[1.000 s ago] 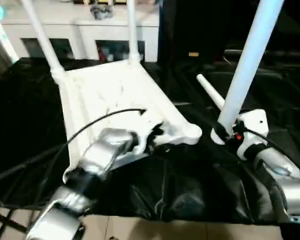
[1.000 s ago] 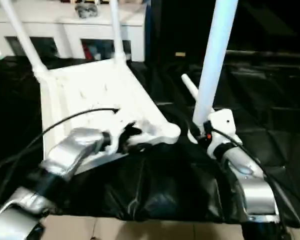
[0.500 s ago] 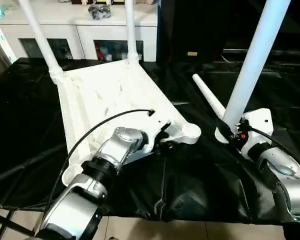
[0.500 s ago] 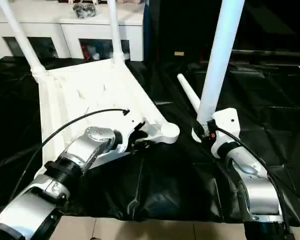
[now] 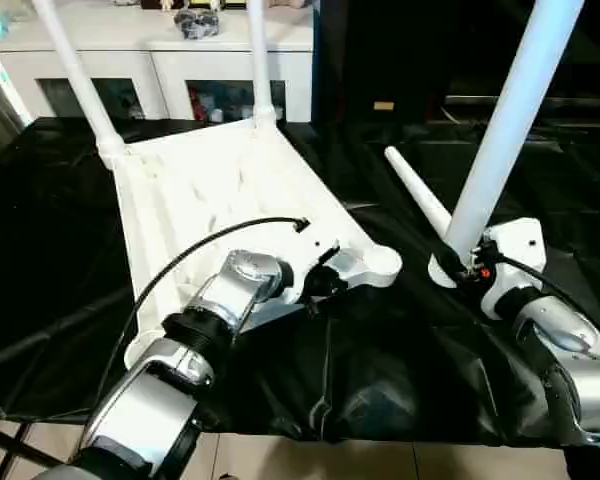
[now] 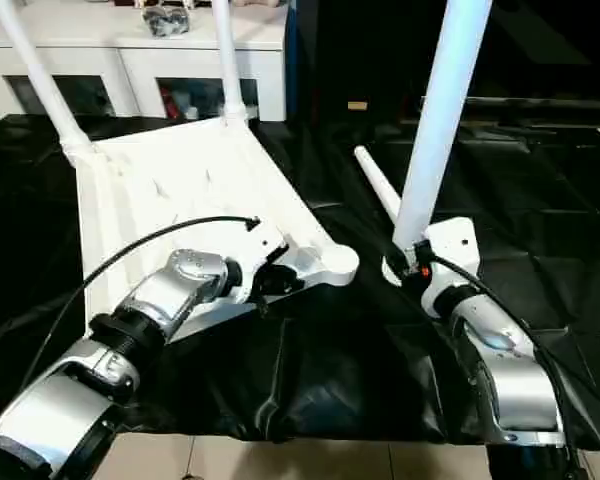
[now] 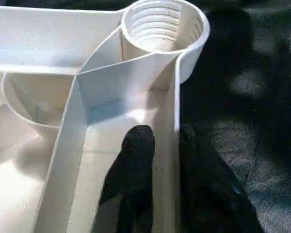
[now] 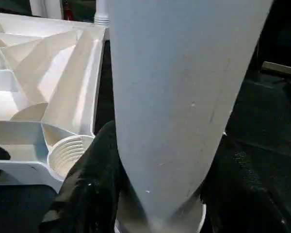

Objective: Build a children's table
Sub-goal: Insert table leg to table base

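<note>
The white tabletop [image 5: 220, 190] lies upside down on the black cover, ribs up. Two white legs [image 5: 75, 70] [image 5: 260, 60] stand in its far corner sockets. My left gripper [image 5: 320, 285] sits at the near rim beside the empty near-right socket [image 7: 160, 24]. One finger [image 7: 136, 165] is inside the rim wall and the other outside, closed in on the wall. My right gripper [image 5: 460, 270] is shut on a third leg [image 5: 500, 130], upright with its flared end a little above the cover just right of that socket [image 8: 70, 150]. A fourth leg [image 5: 415, 190] lies loose behind it.
The black-covered work table [image 5: 380, 370] ends at its near edge, with floor [image 5: 310, 455] below. A white cabinet [image 5: 160, 40] stands behind the table. A black cable [image 5: 210, 245] arcs from my left forearm over the tabletop.
My left gripper's fingers have closed in on the tabletop's near rim. The view has shifted slightly. The right arm and its leg have stayed put.
</note>
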### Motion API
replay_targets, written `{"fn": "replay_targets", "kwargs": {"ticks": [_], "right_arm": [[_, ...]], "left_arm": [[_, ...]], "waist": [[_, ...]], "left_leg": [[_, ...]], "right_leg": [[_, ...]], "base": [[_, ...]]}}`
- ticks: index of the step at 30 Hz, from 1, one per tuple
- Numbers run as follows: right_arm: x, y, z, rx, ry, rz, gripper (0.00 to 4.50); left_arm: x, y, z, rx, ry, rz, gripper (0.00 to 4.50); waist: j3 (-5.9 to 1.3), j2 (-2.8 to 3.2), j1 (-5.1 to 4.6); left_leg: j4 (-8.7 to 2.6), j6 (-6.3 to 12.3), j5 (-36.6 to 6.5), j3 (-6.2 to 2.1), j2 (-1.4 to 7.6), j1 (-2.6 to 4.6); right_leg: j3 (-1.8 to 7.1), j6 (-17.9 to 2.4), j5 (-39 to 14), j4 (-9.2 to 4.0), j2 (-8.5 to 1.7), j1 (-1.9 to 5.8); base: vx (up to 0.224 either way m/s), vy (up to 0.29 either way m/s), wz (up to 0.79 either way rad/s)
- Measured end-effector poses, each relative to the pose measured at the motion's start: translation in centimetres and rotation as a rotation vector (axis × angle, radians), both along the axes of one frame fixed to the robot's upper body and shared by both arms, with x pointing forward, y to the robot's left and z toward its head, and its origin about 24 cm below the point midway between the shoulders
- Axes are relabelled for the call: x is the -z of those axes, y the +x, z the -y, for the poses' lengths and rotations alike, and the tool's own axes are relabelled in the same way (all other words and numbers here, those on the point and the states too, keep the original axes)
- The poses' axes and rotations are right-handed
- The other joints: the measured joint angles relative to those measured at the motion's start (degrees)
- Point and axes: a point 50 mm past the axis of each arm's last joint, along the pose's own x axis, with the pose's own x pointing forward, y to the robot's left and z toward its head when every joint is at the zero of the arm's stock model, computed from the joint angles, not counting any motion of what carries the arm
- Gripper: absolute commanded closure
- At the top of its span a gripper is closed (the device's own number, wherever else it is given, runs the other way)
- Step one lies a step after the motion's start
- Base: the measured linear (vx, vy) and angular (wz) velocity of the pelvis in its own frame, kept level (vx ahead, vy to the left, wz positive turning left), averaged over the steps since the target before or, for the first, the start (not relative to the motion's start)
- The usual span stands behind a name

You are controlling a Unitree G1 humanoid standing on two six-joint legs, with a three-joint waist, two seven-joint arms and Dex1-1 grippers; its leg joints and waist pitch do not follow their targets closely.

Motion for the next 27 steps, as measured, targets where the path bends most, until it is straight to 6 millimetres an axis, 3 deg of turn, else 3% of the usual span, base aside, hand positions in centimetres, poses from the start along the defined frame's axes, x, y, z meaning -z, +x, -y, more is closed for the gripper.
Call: {"fn": "replay_targets", "kwargs": {"ticks": [7, 12, 16, 20, 27], "right_arm": [[0.0, 0.0, -0.5, -0.041, 0.049, -0.009, 2.62], [0.4, -0.2, -2.6, -0.214, 0.179, -0.093, 2.62], [-0.5, -0.4, -3.9, -0.365, 0.242, -0.101, 2.62], [-0.8, -0.5, -5.0, -0.471, 0.235, -0.112, 2.62], [0.4, 0.9, -5.7, -0.503, 0.186, -0.193, 2.62]], "left_arm": [[-0.2, 0.0, -0.3, 0.016, 0.007, -0.003, 4.38], [-0.5, -0.7, -2.5, 0.038, -0.004, 0.016, 4.5], [-0.4, -2.3, -4.1, 0.105, 0.0, 0.028, 4.5], [-0.5, -3.4, -4.3, 0.159, 0.008, 0.031, 4.5], [-0.5, -4.8, -4.9, 0.175, 0.016, 0.031, 4.5]], "waist": [[0.03, -0.03, -0.17], [0.08, -0.07, -0.77], [0.1, -0.09, -0.41], [0.14, -0.18, 0.51], [0.21, -0.47, 0.43]], "left_leg": [[-0.24, -0.01, 0.0, 0.04, 0.0, 0.04], [-0.71, -0.03, 0.0, 0.08, 0.03, -0.03], [-0.8, 0.46, 0.4, 0.18, 0.23, -0.16], [-0.8, 0.49, 0.4, 0.48, 0.24, -0.25], [-0.83, 0.48, 0.4, 0.8, 0.31, -0.23]], "right_leg": [[0.0, 0.0, 0.0, -0.04, 0.01, -0.06], [0.03, -0.1, 0.0, -0.05, 0.02, -0.46], [-0.06, -0.2, -0.1, -0.24, 0.11, -0.53], [-0.05, -0.2, -0.1, -0.5, 0.01, -0.51], [-0.01, -0.2, 0.0, -0.53, -0.01, -0.53]], "base": [[0.0, 0.0, 0.0], [0.0, 0.0, 0.0], [0.0, 0.0, 0.0], [0.0, 0.0, 0.0], [0.0, 0.0, 0.0]]}}
